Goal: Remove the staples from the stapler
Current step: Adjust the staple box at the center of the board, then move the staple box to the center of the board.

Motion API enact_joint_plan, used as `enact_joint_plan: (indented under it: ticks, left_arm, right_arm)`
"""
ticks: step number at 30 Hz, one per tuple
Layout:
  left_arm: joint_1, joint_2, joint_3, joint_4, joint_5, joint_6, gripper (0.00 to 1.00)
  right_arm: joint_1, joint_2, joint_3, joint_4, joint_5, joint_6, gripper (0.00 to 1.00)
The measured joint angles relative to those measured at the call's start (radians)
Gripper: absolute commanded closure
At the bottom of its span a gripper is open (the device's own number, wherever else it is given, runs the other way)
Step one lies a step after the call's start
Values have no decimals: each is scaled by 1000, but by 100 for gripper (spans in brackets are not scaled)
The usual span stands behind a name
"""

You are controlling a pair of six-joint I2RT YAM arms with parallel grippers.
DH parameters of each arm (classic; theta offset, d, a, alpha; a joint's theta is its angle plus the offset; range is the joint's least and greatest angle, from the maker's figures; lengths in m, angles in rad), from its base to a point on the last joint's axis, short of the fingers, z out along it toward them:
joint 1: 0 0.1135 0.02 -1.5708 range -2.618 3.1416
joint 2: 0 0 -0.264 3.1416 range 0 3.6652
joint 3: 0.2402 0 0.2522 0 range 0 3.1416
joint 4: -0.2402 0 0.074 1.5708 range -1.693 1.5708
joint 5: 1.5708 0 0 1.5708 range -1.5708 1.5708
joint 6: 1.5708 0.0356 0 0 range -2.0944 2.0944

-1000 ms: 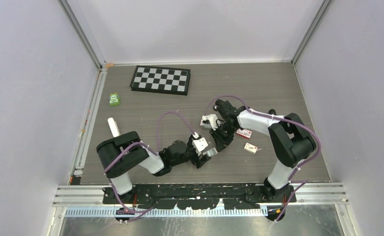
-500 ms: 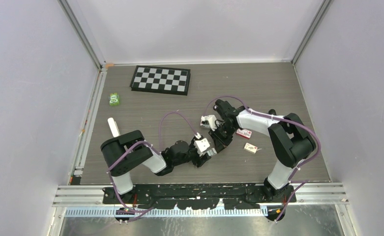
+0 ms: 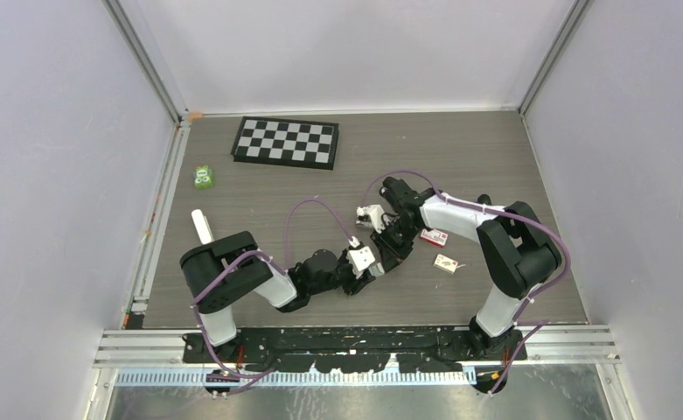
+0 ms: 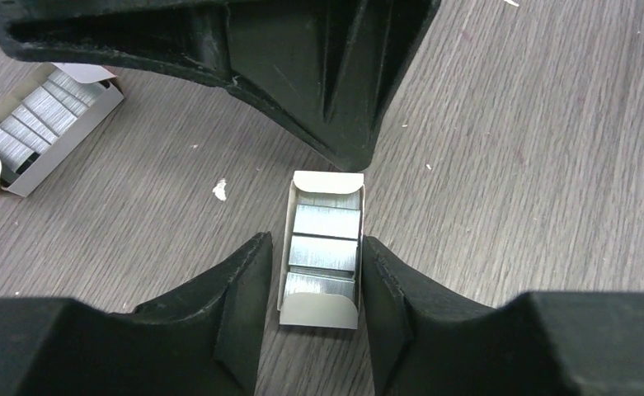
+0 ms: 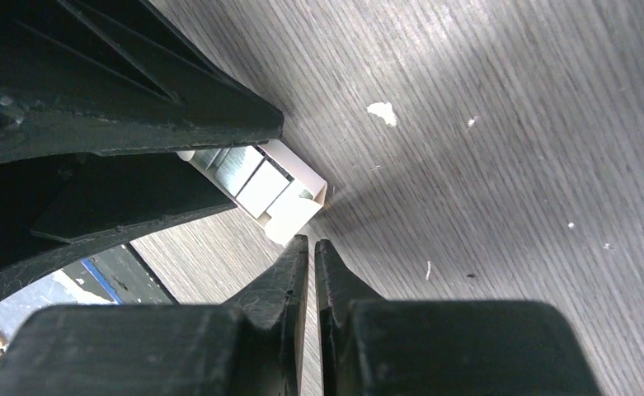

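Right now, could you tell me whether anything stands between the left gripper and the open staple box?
Nothing visible does: the staple box lies directly between the open fingers of the left gripper. The right gripper, shut, sits just past the box's far end.

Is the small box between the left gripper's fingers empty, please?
No, the small box holds rows of silver staple strips.

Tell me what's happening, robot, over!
Left gripper open, straddling staple box. Right gripper shut, tips right beside it. Second staple box lies apart.
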Motion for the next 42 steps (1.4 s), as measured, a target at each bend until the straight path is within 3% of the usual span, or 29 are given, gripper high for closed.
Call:
enact_joint_plan:
  ticks: [6,8,10,12,14,15,21,25,34,42]
  left_arm:
    - [0,0,0,-1,15,11,59]
    - [0,0,0,-1,23,18,59]
    - [0,0,-1,-1,31,23,59]
    - [0,-2,-2,-2,40,25,59]
    - [-1,-6,-4,-5,52,27,59]
    - [-2,-8,-4,-9,58,29,59]
    - [-12,-25,0,-49,88,45,60]
    - [-18,-37,0,-71,106,51,60]
    - [-20,-61,0,-114,120,57,61]
    - [-20,-64,0,-119,122,63,61]
  right_arm:
    - [-21,-32,10,-31,21,-37,75]
    - [-43,-84,10,-57,17,-68,68]
    - [-87,-170,14,-95,-6,-117,55]
    - [-137,-251,21,-135,-40,-183,34]
    - [-196,-336,22,-176,-75,-267,6]
    - [-227,-375,21,-197,-89,-313,1]
    - [-351,-592,-141,-274,-151,-692,0]
    - [-403,-623,-217,-321,-147,-843,0]
    - [-512,-526,-219,-296,-66,-908,1]
    - [-520,-412,-217,-273,6,-889,1]
